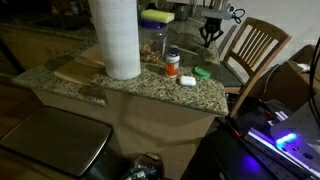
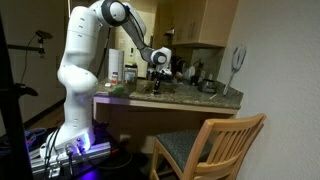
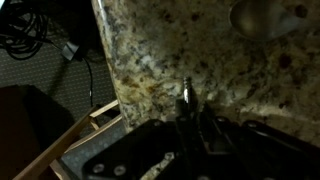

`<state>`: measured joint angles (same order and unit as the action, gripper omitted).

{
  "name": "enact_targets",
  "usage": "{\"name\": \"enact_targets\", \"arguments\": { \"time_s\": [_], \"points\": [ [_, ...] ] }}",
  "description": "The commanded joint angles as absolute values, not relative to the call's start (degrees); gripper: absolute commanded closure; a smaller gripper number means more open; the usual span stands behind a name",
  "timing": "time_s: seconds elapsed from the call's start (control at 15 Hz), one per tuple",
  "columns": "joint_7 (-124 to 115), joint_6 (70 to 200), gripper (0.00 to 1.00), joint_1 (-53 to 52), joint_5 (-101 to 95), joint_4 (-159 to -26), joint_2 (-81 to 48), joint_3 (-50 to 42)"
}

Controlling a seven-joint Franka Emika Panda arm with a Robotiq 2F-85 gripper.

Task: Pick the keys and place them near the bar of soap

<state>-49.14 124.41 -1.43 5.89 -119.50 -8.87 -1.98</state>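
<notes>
My gripper (image 3: 188, 118) is shut, and a thin metal key (image 3: 186, 93) sticks out from between the fingertips over the speckled granite counter (image 3: 150, 50). In both exterior views the gripper (image 1: 210, 32) (image 2: 158, 70) hangs above the counter, away from the soap. The bar of soap (image 1: 187, 80), a small white block, lies near the counter's front edge, next to an orange pill bottle with a white cap (image 1: 173, 62). The soap does not show in the wrist view.
A tall paper towel roll (image 1: 121, 38) stands on the counter. A yellow-green sponge (image 1: 157, 17) lies at the back and a small green object (image 1: 203, 72) beside the soap. A wooden chair (image 1: 255, 50) (image 2: 215, 145) stands by the counter's edge. A grey round object (image 3: 262, 15) is near the gripper.
</notes>
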Motion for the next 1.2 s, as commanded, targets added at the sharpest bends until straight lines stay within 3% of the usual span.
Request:
{"name": "enact_targets", "arguments": {
  "time_s": [0.0, 0.47, 1.0, 1.13],
  "points": [
    [-48.28, 126.35, 0.96, -0.47, 5.56, -124.49, -3.85, -2.87],
    [-44.14, 126.65, 0.96, -1.48, 6.23, -121.55, 1.10, -0.86],
    [-21.41, 116.01, 0.96, -3.02, 15.01, -120.02, 3.99, 1.67],
    [-16.97, 113.37, 0.96, -3.58, 15.41, -124.77, 7.45, 2.33]
  ]
}}
